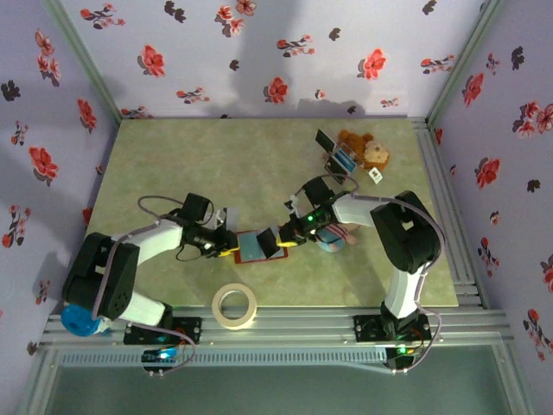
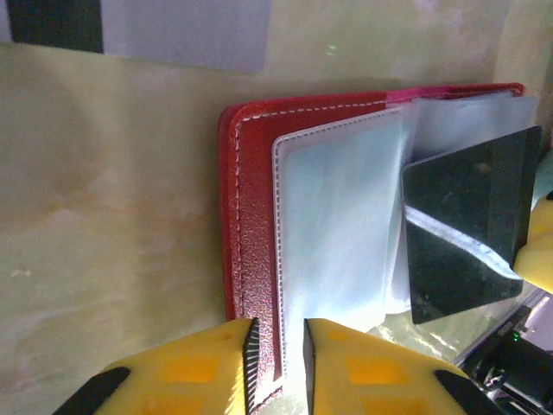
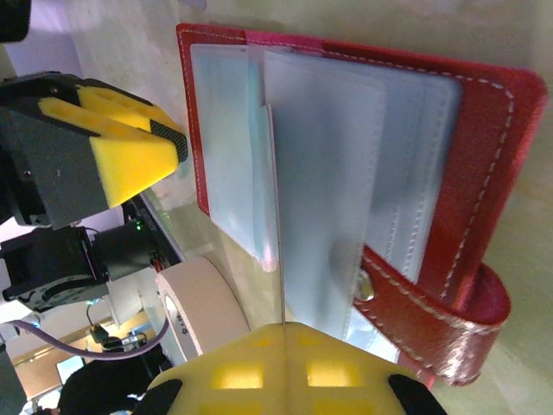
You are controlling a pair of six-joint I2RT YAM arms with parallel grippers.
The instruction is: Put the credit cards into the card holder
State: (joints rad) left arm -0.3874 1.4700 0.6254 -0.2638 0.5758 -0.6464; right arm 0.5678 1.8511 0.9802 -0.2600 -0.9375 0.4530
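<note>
Credit card [image 2: 471,194], gripped by right jaws, is over the open card holder [image 2: 251,216], whose edge left jaws are closing on.

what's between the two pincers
the open red card holder, its edge by the left pincer; the right pincer holds a dark card over it, top view

Lilac walls [image 1: 259,43] printed w/ red & dark flowers are set round 3 sides of a table [image 1: 173,156] w/ pale green marbled top; alu. rails [image 1: 302,324] are fitted along its near & right edges. Soft shadows are cast on back wall.
</note>
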